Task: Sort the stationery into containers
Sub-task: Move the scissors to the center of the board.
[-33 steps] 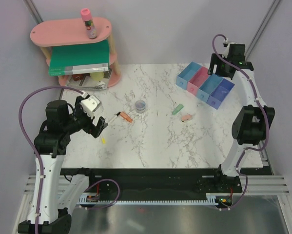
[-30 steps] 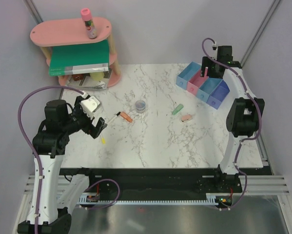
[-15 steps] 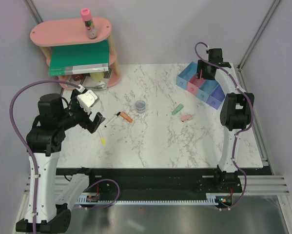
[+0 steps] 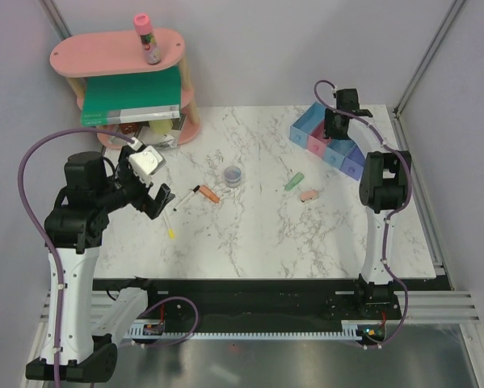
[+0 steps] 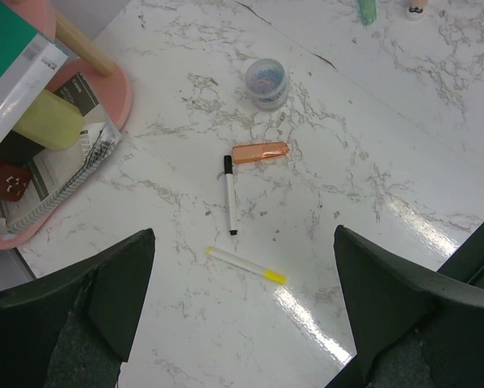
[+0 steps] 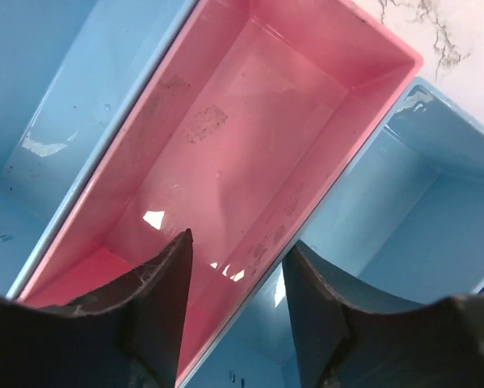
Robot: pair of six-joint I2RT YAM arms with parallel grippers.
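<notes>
Landmark: clear round pot (image 4: 233,175), standing mid-tabletop (image 4: 258,234). Left of the pot and toward the arm bases lie the orange-tipped piece (image 5: 259,152), the black-and-white marker (image 5: 229,194) and, furthest from the pot, the thin yellow-tipped stick (image 5: 246,264). The marker's end is just beside the orange piece. Right of the pot are the green bit (image 4: 294,180) and pink bit (image 4: 309,195). Well right of the pot and further back is the row of bins (image 4: 302,128). Left jaws are wide apart, empty, and hover above the marker and stick. Right jaws are closing astride the wall between the blue bin and the pink bin (image 6: 258,137), which looks empty. Risks, judged: a descent on the marker may catch the orange piece too. The flat stick may skid or flick away if the jaws scrape the tabletop. The right arm, working close over the bins, may shove the light row.
</notes>
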